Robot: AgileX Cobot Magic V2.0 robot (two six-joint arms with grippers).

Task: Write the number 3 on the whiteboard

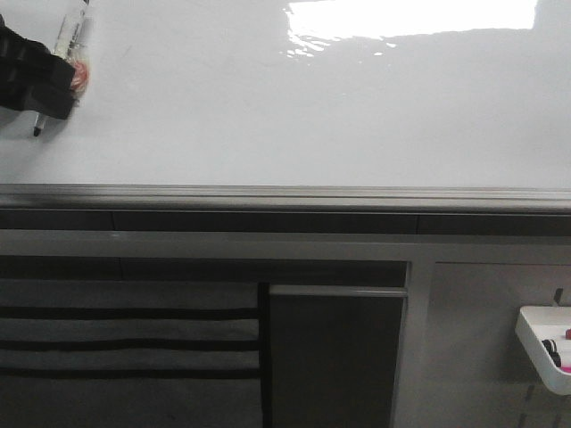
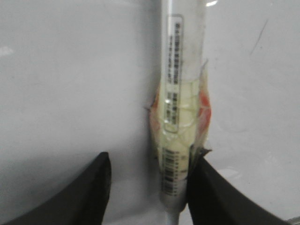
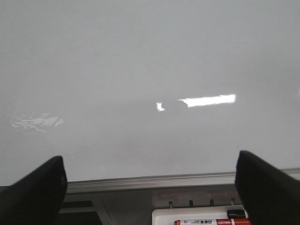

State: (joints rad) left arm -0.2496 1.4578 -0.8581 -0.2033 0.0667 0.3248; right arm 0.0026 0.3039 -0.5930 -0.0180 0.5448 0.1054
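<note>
The front camera looks forward across the whiteboard (image 1: 294, 116) from below its grey edge. The left wrist camera sits very close over the board. The right wrist camera hangs farther back, sharing the board edge and tray (image 3: 201, 215) with the front view.

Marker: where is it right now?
In the front view the marker is at the far upper left of the whiteboard, in the left end effector, its dark tip pointing down at the board near the left edge.
</note>
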